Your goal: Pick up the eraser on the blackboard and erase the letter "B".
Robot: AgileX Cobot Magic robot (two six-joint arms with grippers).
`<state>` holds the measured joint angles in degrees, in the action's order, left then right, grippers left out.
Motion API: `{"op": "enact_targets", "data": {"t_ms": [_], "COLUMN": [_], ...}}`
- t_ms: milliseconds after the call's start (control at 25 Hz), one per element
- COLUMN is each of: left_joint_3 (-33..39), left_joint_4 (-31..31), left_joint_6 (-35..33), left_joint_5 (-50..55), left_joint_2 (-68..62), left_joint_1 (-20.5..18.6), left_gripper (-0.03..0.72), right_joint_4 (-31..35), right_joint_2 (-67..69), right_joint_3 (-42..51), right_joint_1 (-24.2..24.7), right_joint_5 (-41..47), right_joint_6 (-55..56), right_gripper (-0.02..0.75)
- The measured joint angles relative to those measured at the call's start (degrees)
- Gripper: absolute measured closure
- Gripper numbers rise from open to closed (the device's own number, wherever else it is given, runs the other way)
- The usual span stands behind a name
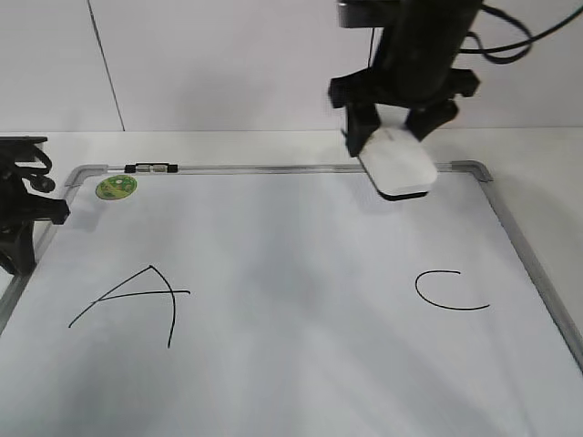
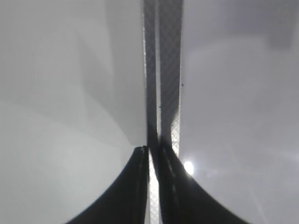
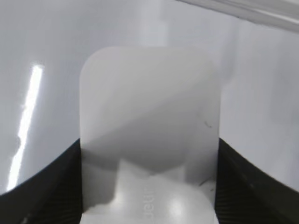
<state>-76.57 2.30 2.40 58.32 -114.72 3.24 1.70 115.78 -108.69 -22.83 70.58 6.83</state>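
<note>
The white eraser [image 1: 398,167] with a dark underside sits between the fingers of my right gripper [image 1: 393,141] at the blackboard's far edge, near its top right corner. The right wrist view shows the eraser [image 3: 149,121] filling the space between both black fingers, which press its sides. The blackboard [image 1: 301,273] is a white board with a silver frame. No letter "B" shows on it; only a black "A" [image 1: 137,300] and a black "C" [image 1: 446,291] are visible. My left gripper [image 2: 152,154] is shut and empty over the board's left frame edge [image 2: 161,70].
A round green sticker [image 1: 117,188] and a small black-and-silver clip [image 1: 150,167] sit at the board's top left. The left arm [image 1: 23,209] rests at the left edge. The white table [image 1: 228,146] surrounds the board.
</note>
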Motion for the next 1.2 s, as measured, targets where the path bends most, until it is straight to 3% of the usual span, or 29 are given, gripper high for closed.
{"op": "enact_targets", "data": {"t_ms": [480, 1200], "left_joint_3": [0.00, 0.00], "left_joint_4": [0.39, 1.12], "left_joint_6": [0.00, 0.00], "left_joint_5": [1.53, 2.63], "left_joint_2": [0.00, -0.05], "left_joint_1": [-0.04, -0.04], "left_gripper": [0.647, 0.647], "right_joint_4": [0.36, -0.51], "right_joint_2": [-18.79, -12.56], "right_joint_3": [24.39, 26.52], "right_joint_1": [10.63, 14.95], "right_joint_5": [0.03, -2.07], "right_joint_6": [-0.03, -4.51], "right_gripper": [0.192, 0.192]}}
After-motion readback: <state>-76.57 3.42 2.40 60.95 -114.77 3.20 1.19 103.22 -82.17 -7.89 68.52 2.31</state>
